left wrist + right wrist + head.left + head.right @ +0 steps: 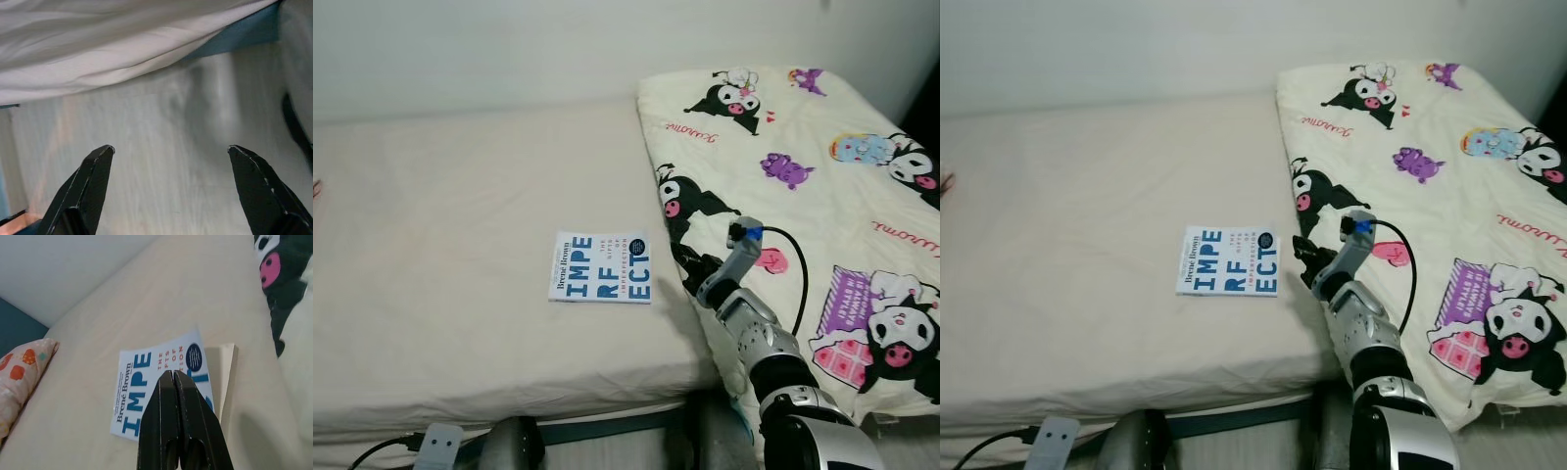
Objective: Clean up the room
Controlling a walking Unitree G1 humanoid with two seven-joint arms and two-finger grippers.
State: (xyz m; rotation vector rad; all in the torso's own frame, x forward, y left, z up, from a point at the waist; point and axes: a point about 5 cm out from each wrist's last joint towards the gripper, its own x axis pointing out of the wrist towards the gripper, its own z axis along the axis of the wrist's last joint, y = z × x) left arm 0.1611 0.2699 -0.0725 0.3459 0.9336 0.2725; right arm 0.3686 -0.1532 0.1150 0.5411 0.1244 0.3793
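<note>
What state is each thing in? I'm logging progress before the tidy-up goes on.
Book: closed, flat on the bed sheet, cover up.
Quilt: spread over the bed's right part.
Right gripper: shut, empty, to the right of the book.
Left gripper: open, empty, hanging over the floor.
Pillow: lying at the bed's far end.

A wide bed (460, 245) in a plain cream sheet. Flat on it, a white book (601, 267) with big blue lettering, near the front edge. Beside it, a cartoon-print blanket (822, 196) covers the right part. A patterned pillow (19, 377) sits far left.
</note>
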